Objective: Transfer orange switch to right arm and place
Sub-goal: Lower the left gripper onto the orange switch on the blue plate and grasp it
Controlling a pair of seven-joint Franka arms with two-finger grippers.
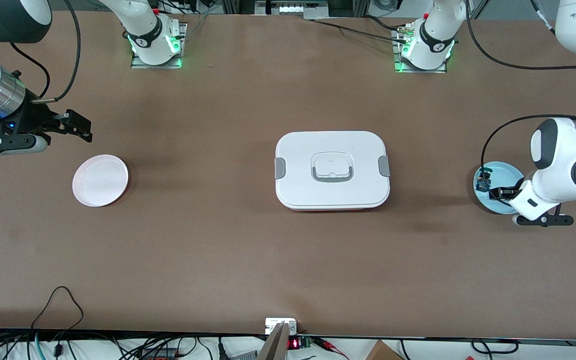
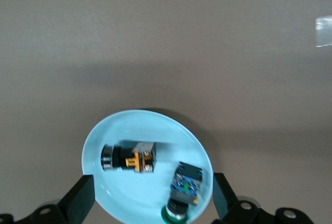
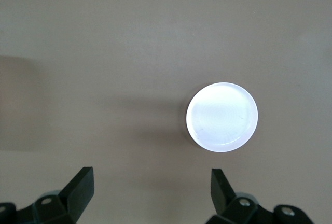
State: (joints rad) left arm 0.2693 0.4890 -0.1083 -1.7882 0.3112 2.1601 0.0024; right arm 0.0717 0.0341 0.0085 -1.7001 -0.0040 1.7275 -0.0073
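You're basically at the start here. The tiny black barrel-shaped orange switch (image 2: 129, 157) lies untouched in the pale blue round plate (image 2: 111, 200) at the left arm's end of the brown surface (image 1: 218, 240), next to a small dark part with teal-green bits (image 2: 184, 186). Your left gripper (image 2: 150, 203) hangs over that plate, jaws wide, holding nothing. The right gripper (image 3: 150, 198) waits with jaws wide and empty, near the white round plate (image 3: 222, 117). Pickup, handover and placing are all left.

I have the left gripper (image 1: 499, 192) hovering low, fingers (image 2: 80, 200) spread wide; my right gripper (image 1: 75, 126) waits raised, likewise spread.
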